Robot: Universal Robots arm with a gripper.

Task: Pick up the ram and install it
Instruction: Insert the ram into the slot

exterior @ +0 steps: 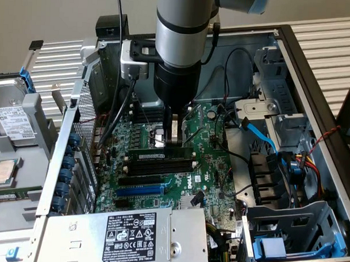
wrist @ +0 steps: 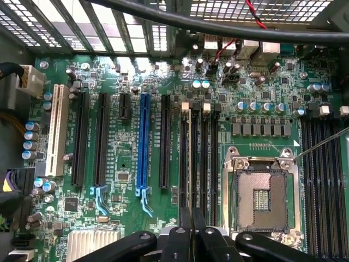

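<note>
The ram (exterior: 157, 156) is a long thin stick with a white label. It stands on edge along the frontmost of the black memory slots (exterior: 162, 166) on the motherboard. My gripper (exterior: 173, 141) reaches straight down into the open case and is shut on the ram's top edge, toward the exterior view's right end of the stick. In the wrist view the black fingers (wrist: 185, 232) meet over the ram (wrist: 192, 164), seen edge-on as a dark strip in line with a slot with white end clips (wrist: 187, 106). Whether it is fully seated I cannot tell.
A blue expansion slot (wrist: 144, 142) and black slots lie beside the memory bank. The empty CPU socket (wrist: 262, 199) sits on the other side, with more memory slots (wrist: 324, 185) past it. A thick black cable (wrist: 218, 24) crosses overhead. The power supply (exterior: 137, 233) and a drive cage (exterior: 292, 227) border the board.
</note>
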